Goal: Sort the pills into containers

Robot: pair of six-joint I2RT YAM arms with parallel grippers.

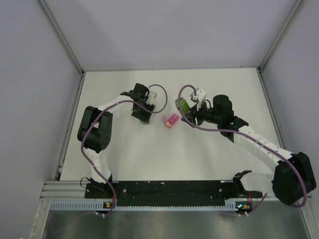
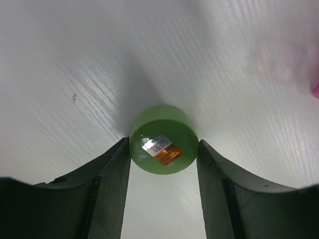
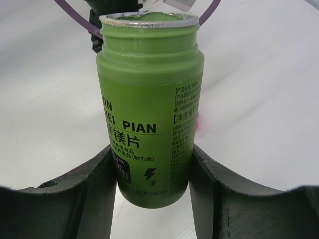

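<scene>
My left fingers (image 2: 107, 184) are clamped on a round green cap (image 2: 163, 146). Both inner faces press its sides, low in the centre of the left wrist view, and a small printed sticker sits on the flat face turned to the camera. My right fingers (image 3: 94, 189) are closed around the lower body of a green bottle (image 3: 149, 99). It rises through the centre of the right wrist view, with its uncapped mouth at the top edge and a rim of foil showing. I cannot tell whether anything is inside.

In the top view the pink pill box (image 1: 172, 120) lies on the white table (image 1: 209, 164) at the centre of the frame, between the two sets of fingers. It is just right of the cap and just below-left of the bottle, touching neither. A sliver of pink shows at the right edge of the left wrist view. The left arm (image 1: 99, 129) reaches in from the lower left and the right arm (image 1: 259, 147) from the lower right.
</scene>
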